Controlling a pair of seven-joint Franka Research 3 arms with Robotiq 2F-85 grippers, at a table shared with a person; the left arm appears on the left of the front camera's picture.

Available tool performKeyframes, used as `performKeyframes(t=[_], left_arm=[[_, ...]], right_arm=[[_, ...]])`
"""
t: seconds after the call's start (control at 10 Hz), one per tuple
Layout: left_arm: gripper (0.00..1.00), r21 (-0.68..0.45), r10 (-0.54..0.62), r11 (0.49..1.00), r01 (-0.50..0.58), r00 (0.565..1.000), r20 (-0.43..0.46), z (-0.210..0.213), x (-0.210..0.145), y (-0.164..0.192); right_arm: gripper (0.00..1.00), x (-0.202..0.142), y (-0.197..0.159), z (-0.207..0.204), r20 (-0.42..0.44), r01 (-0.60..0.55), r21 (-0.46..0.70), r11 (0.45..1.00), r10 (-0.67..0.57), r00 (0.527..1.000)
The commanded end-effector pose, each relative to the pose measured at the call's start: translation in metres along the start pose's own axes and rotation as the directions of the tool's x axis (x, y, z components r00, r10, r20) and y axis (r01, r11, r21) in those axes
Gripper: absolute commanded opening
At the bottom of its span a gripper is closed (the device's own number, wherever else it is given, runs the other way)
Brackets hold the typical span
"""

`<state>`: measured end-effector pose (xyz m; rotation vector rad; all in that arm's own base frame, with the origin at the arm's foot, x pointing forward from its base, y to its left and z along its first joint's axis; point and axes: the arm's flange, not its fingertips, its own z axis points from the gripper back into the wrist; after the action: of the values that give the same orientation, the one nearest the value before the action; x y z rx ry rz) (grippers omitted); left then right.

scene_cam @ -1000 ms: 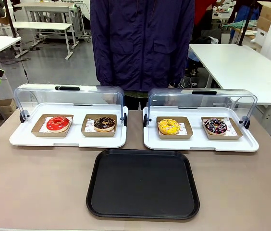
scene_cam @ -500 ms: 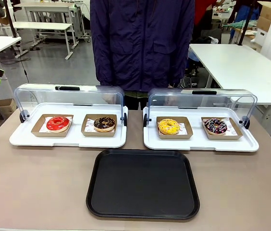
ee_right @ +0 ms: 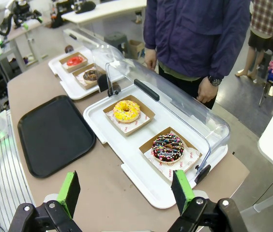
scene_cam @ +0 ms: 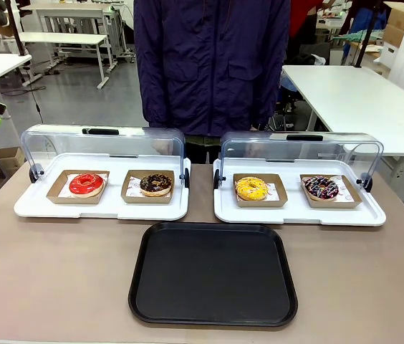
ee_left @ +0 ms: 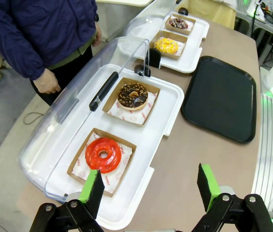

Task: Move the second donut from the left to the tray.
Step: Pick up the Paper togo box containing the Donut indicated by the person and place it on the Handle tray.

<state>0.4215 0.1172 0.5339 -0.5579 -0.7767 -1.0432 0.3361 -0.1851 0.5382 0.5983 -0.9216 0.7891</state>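
The second donut from the left is a chocolate-glazed ring with light crumbs in a brown cardboard holder, on the left white display tray beside a red-glazed donut. The black tray lies bare on the table's near middle. My left gripper hangs open high above the near-left end of that display tray, nothing between its green pads. My right gripper is open too, above the right display tray's end.
A second white display tray on the right holds a yellow donut and a dark donut with pink-white sprinkles. Both clear lids stand raised at the back. A person in a dark jacket stands at the far edge.
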Motion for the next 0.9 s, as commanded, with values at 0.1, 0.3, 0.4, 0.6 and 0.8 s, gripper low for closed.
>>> performKeyframes(t=[0.1, 0.3, 0.4, 0.6, 0.8], left_arm=[[1.0, -0.008, -0.014, 1.0, 0.014, 1.0, 0.005, 0.0004, 0.0, 0.0006], [1.0, -0.008, -0.014, 1.0, 0.014, 1.0, 0.005, 0.0004, 0.0, 0.0006], [1.0, -0.008, -0.014, 1.0, 0.014, 1.0, 0.005, 0.0004, 0.0, 0.0006], [1.0, -0.008, -0.014, 1.0, 0.014, 1.0, 0.005, 0.0004, 0.0, 0.0006], [1.0, -0.008, -0.014, 1.0, 0.014, 1.0, 0.005, 0.0004, 0.0, 0.0006]], right_arm=[[1.0, 0.0026, -0.0024, -0.0001, 0.026, -0.023, -0.001, 1.0, 0.023, 0.999], [1.0, 0.0026, -0.0024, -0.0001, 0.026, -0.023, -0.001, 1.0, 0.023, 0.999], [1.0, 0.0026, -0.0024, -0.0001, 0.026, -0.023, -0.001, 1.0, 0.023, 0.999], [1.0, 0.0026, -0.0024, -0.0001, 0.026, -0.023, -0.001, 1.0, 0.023, 0.999], [1.0, 0.0026, -0.0024, -0.0001, 0.026, -0.023, -0.001, 1.0, 0.023, 0.999]])
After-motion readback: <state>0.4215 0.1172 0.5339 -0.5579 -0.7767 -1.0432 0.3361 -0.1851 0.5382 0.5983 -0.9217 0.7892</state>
